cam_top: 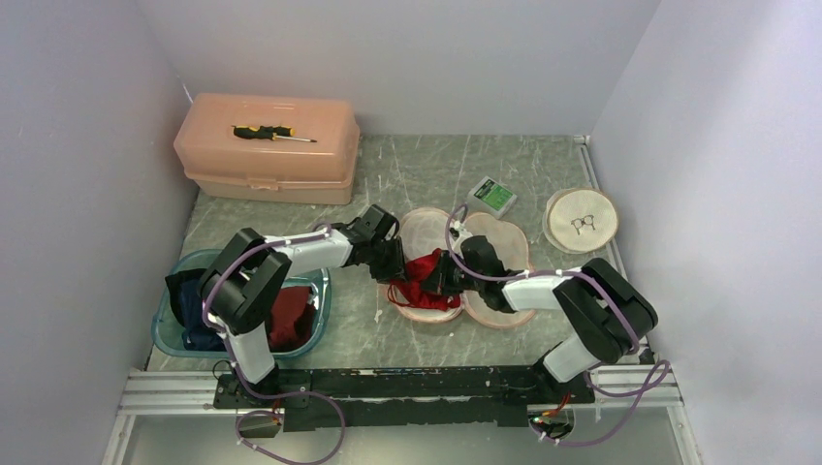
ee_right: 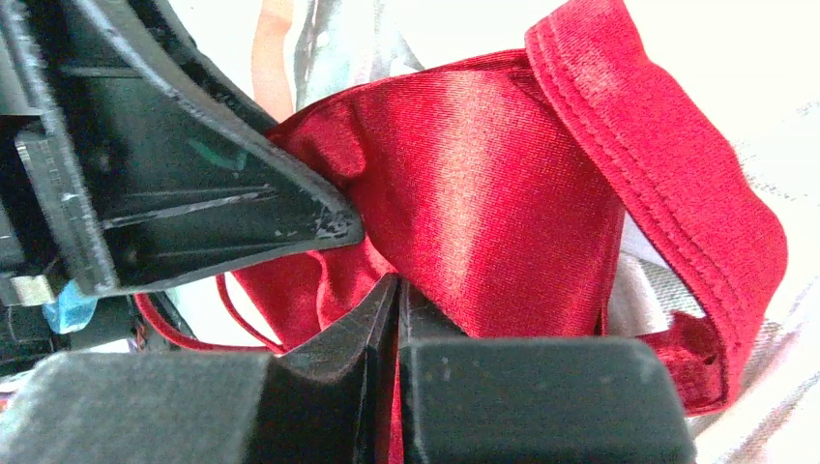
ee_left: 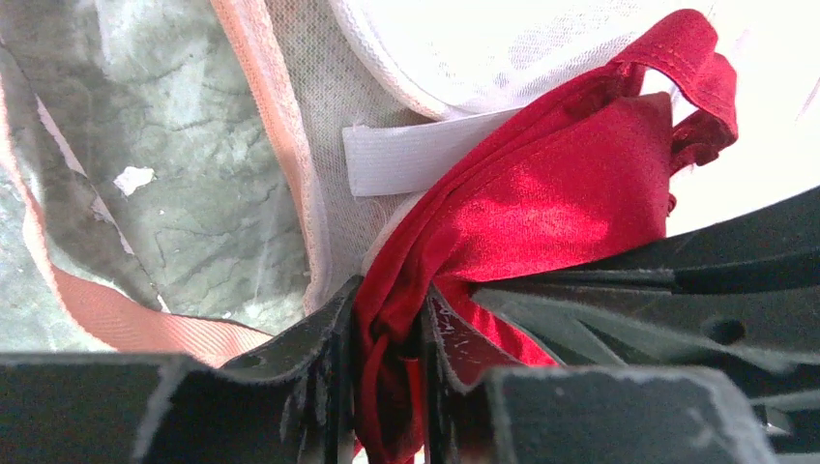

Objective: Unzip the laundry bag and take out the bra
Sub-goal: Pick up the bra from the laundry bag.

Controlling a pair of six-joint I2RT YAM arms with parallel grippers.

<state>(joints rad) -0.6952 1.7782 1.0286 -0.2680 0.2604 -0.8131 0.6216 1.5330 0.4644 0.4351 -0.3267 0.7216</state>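
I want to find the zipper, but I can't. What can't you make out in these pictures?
The zipper of the laundry bag: top view, perhaps under the left gripper, right gripper and the bra; wrist views crop it.
Rest of the bra: wrist views, cut by edges and fingers.
The small metal thing on the round mesh pad: top view, too small.
The green box label: top view, too small to read.
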